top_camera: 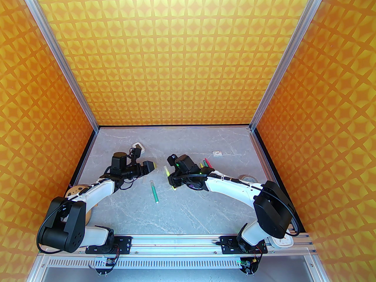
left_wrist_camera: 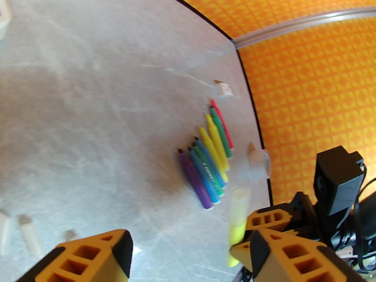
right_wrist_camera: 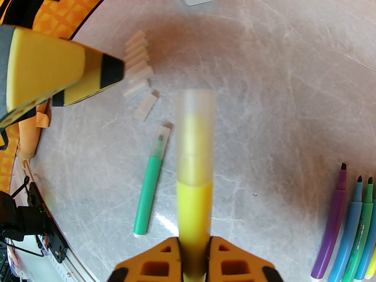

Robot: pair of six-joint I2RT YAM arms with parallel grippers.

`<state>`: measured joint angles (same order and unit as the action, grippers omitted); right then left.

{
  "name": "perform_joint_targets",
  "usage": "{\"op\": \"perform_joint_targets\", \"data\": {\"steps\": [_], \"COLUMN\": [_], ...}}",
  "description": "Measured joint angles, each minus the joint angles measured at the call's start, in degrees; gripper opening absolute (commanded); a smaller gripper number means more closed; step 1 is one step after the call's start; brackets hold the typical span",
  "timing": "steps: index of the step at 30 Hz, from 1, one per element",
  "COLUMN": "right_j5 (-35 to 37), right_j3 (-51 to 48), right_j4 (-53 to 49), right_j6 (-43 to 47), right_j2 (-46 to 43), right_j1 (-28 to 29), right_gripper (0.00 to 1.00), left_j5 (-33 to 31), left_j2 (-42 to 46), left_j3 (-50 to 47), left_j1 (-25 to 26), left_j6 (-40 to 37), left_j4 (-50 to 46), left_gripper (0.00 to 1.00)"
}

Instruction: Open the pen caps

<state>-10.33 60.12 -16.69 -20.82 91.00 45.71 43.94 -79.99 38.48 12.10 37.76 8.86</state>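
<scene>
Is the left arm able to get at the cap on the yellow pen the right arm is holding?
Probably yes: the left fingers are open close to the cap, nothing lies between, and the right fingers hold the yellow pen aloft.

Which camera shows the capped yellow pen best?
The right wrist view: the capped yellow pen runs up the middle, large, cap clearly on, if blurred. The left wrist view shows it smaller, near the lower edge; the top view shows a tiny yellow sliver.
</scene>
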Motion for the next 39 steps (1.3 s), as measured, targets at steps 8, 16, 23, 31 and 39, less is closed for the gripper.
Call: {"op": "perform_joint_targets", "data": {"steps": [8, 16, 23, 31, 39], "right_j5": [-2.89, -5.20, -6.23, -6.23, -6.27], "right_j3": [-0.11, -0.11, -0.09, -0.09, 0.11], "right_j4": [1.27, 2.60, 2.62, 2.62, 2.60], "right_j6": [0.04, 0.13, 0.28, 0.52, 0.72], "right_j2": [-0.24, -0.33, -0.33, -0.33, -0.33], "right_j1": [0.00, 0.00, 0.00, 0.00, 0.00], "right_gripper": [0.08, 0.08, 0.08, 0.08, 0.08], "left_j5": [2.69, 3.67, 4.07, 4.33, 4.48], "left_j2": [-1.90, -3.93, -4.09, -4.37, -5.70], "left_j3": [1.20, 2.47, 3.13, 3.13, 3.13], "left_j1": [1.92, 4.35, 4.83, 5.51, 5.60], "left_j6": [0.66, 0.83, 1.07, 1.07, 1.09], "left_j4": [2.21, 2.71, 3.74, 3.91, 4.11], "left_gripper": [0.66, 0.60, 0.54, 0.50, 0.46]}}
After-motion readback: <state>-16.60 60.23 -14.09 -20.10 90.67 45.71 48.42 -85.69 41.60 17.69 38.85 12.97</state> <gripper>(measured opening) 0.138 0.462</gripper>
